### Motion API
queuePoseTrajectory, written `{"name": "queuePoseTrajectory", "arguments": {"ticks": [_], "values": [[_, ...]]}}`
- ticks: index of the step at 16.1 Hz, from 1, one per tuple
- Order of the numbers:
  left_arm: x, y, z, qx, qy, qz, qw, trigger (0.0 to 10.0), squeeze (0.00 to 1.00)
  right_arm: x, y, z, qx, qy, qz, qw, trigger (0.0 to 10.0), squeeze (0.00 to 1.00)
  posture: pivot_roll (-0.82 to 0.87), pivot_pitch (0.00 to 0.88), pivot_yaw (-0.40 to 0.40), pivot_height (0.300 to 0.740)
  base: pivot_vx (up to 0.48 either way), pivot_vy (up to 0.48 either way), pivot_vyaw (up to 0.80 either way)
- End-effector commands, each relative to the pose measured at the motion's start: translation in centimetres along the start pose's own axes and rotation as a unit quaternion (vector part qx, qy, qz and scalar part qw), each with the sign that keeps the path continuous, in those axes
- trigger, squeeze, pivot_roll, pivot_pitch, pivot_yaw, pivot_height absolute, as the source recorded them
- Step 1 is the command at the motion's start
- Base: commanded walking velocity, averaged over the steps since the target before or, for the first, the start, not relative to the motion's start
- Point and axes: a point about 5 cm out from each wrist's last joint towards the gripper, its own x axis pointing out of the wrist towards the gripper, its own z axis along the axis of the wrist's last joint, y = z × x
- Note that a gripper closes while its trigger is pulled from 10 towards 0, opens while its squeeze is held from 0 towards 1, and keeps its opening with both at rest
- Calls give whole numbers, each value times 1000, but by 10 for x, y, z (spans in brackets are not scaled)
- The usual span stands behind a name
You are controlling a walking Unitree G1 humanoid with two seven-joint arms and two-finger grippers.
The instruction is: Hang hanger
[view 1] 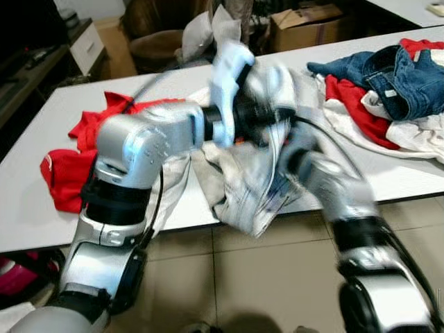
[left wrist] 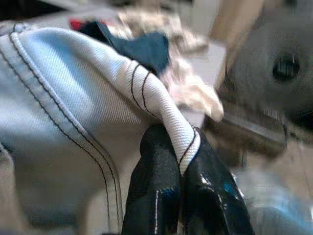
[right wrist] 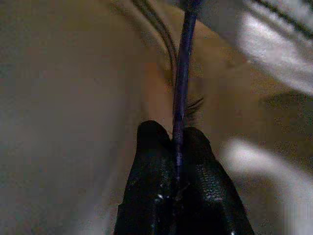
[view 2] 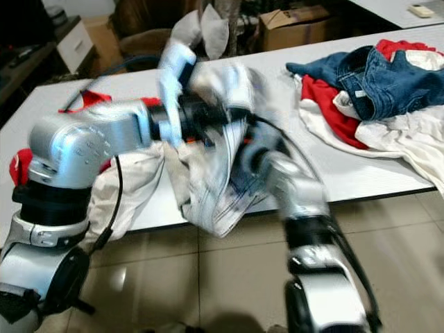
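- Pale denim garment (left wrist: 58,98), stitched in dark thread: the left gripper (left wrist: 182,169) pinches a fold of it above the white table (view 1: 28,201) edge.
- Thin purple hanger (right wrist: 182,73) wire is clamped in the right gripper (right wrist: 176,147), buried in cloth.
- Blue jeans (view 1: 395,76) lie well apart on the table.
- Cardboard box (view 1: 305,24) behind; contents unclear.

Head stereo pair down over same table (view 1: 28,208); wrist cams close along fingers.

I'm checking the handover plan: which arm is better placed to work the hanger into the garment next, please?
Probably the right: its pincer is shut on the thin purple hanger, while the left pincer pinches the pale denim garment's seam.
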Motion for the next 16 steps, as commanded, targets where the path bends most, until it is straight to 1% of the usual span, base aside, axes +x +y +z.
{"name": "queuePoseTrajectory", "arguments": {"ticks": [1, 2, 3, 4, 5, 6, 7, 8, 9, 10, 11, 12, 13, 14, 15, 16], "values": [[-2, -7, 31, -2, -66, -8, 998, 0, 0, 19, 45, 8, 17, -5, 137, 990, 10000, 0, -57, 0, 114, 740, 0, 0, 0], [0, -9, 41, -9, -89, -12, 996, 0, 0, 21, 59, 11, 26, -8, 194, 981, 10000, 0, -44, 0, 112, 740, 0, 0, 0], [1, -11, 45, -13, -97, -13, 995, 0, 0, 21, 62, 12, 23, -10, 212, 977, 10000, 0, -44, 0, 112, 740, 0, 0, 0], [4, -11, 49, -20, -105, -11, 994, 0, 0, 21, 58, 13, 14, -16, 210, 977, 10000, 0, -46, 0, 126, 740, 0, 0, 0], [6, -10, 50, -23, -106, -7, 994, 0, 0, 20, 51, 13, 13, -22, 190, 981, 10000, 0, -51, 0, 134, 740, 0, 0, 0], [11, -7, 49, -27, -107, 5, 994, 0, 0, 15, 36, 13, 5, -32, 147, 989, 10000, 0, -60, 0, 147, 740, 0, 0, 0], [18, -2, 45, -30, -102, 30, 994, 0, 0, 2, 13, 15, -9, -49, 94, 994, 10000, 0, -91, 0, 186, 740, 0, 0, 0], [20, 0, 43, -27, -97, 37, 994, 0, 0, -3, 7, 15, -17, -53, 73, 996, 10000, 0, -91, 0, 186, 740, 0, 0, 0], [24, 6, 35, -13, -80, 56, 995, 0, 0, -17, -7, 15, -56, -59, 22, 996, 10000, 0, -104, 0, 202, 740, 0, 0, 0], [24, 10, 31, 2, -69, 70, 995, 0, 0, -24, -11, 14, -64, -61, 2, 996, 10000, 0, -110, 0, 211, 740, 0, 0, 0], [24, 18, 27, 23, -58, 98, 993, 0, 0, -37, -20, 10, -69, -60, -37, 995, 10000, 0, -109, 0, 221, 740, 0, 0, 0], [22, 25, 25, 34, -53, 120, 991, 0, 0, -55, -29, 3, -67, -61, -80, 993, 10000, 0, -109, 0, 225, 740, 0, 0, 0], [21, 28, 25, 43, -49, 128, 990, 0, 0, -62, -30, 0, -58, -65, -89, 992, 10000, 0, -109, 0, 227, 740, 0, 0, 0], [19, 31, 25, 60, -39, 130, 989, 0, 0, -73, -30, -3, -37, -73, -95, 992, 10000, 0, -113, 0, 234, 740, 0, 0, 0], [18, 33, 19, 83, -13, 128, 988, 0, 0, -84, -33, -13, 8, -67, -101, 993, 10000, 0, -118, 0, 238, 740, 0, 0, 0], [18, 34, 15, 95, 3, 126, 988, 0, 0, -90, -36, -23, 43, -55, -107, 992, 10000, 0, -119, 0, 239, 740, 0, 0, 0]]}}
